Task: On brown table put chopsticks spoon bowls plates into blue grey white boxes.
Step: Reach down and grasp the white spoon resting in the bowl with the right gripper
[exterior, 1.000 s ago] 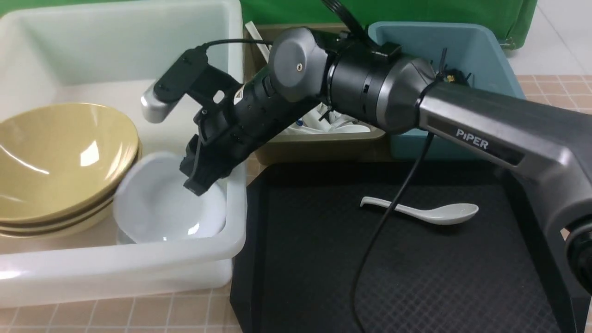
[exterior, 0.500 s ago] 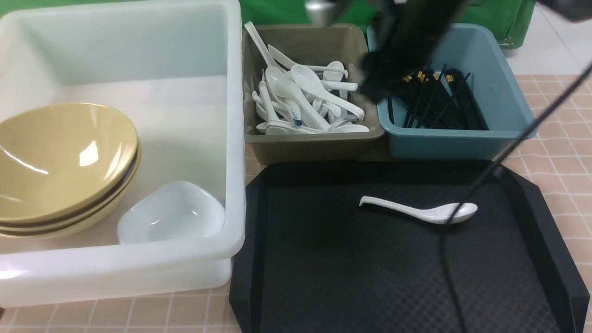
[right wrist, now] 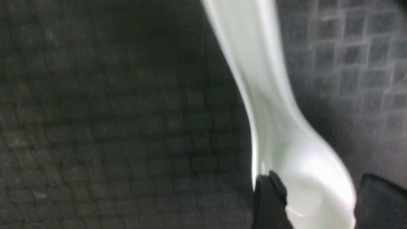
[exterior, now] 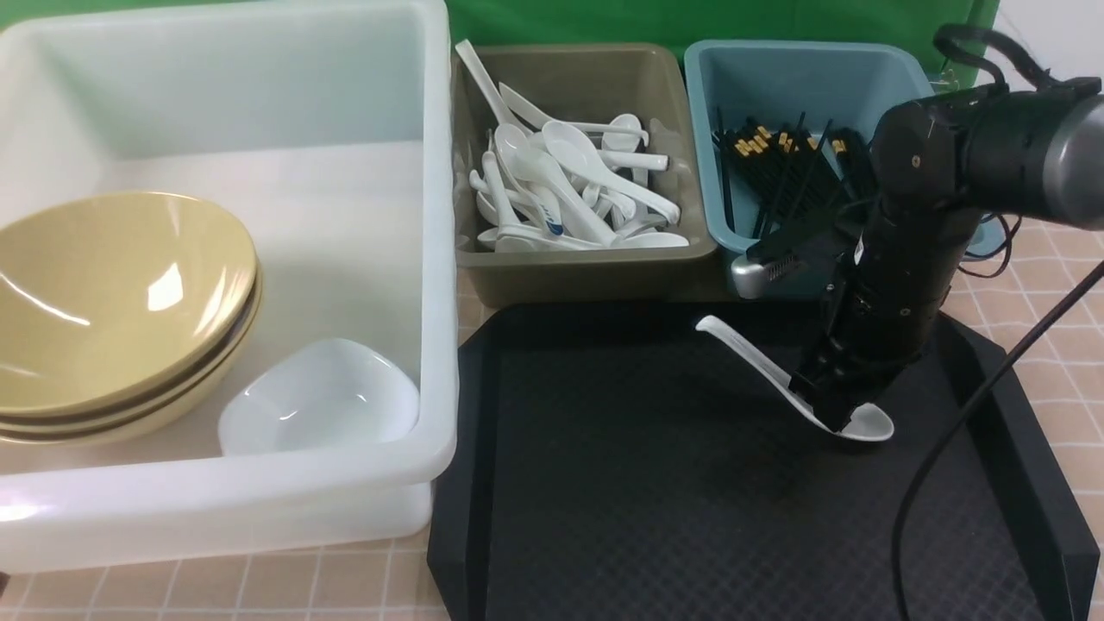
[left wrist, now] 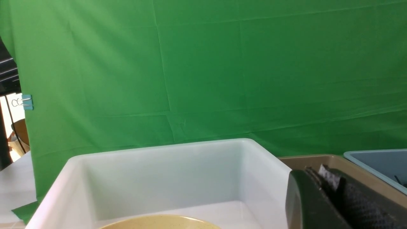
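White spoon (exterior: 757,369), last piece unboxed, is under the right gripper (exterior: 841,419) on the tray (exterior: 647,483) at the table's front edge.

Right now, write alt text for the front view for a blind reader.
The right pincer is at the bowl end of a white spoon on a black tray. Behind the tray, a brown box holds white spoons and a blue box holds black chopsticks; a white box on the left holds stacked yellow bowls and a small white bowl.
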### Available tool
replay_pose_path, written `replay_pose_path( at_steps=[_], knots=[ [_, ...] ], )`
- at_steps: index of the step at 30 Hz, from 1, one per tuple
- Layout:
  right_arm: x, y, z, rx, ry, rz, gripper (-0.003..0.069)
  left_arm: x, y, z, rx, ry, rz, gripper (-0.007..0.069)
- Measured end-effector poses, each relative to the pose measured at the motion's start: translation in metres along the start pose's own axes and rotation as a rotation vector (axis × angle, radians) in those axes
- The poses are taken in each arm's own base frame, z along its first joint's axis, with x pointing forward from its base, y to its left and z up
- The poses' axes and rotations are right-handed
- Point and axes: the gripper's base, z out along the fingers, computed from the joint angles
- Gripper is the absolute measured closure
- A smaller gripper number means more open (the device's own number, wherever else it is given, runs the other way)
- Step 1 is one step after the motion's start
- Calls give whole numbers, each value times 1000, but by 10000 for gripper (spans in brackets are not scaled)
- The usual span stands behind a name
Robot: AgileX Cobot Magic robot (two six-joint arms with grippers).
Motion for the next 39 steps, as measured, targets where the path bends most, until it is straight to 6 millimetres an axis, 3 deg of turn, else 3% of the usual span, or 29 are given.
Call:
replay_pose_path(
  at_steps=[4, 9, 11, 12, 18, 21, 26, 31, 34, 39],
  knots=[
    [-2, 0, 1, -23, -8, -7, 294, 2, 0, 0, -1, 2, 0, 623],
    [-4, 9, 6, -99, -26, -13, 552, 1, 0, 0, -2, -1, -2, 623],
    [-3, 12, 1, -104, -40, -26, 614, 1, 0, 0, -2, -1, -2, 623],
    [-3, 12, 1, -104, -40, -26, 616, 1, 0, 0, -2, -1, -2, 623],
    [7, 16, -46, -68, -146, -75, 622, 1, 0, 0, -5, -7, -1, 623],
    [9, 17, -54, -55, -162, -91, 620, 1, 0, 0, -5, -7, -1, 623],
    [6, 12, -48, -20, -162, -97, 578, 1, 0, 0, -5, -7, -1, 623],
    [3, -4, -37, 25, -177, 1, 412, 3, 0, 0, -6, -5, -1, 623],
    [-1, -18, -31, 42, -229, 148, 253, 4, 0, 0, -7, -4, -1, 623],
    [-4, -24, -17, 27, -212, 257, 146, 3, 1, 0, -10, -12, -1, 623]
  ],
)
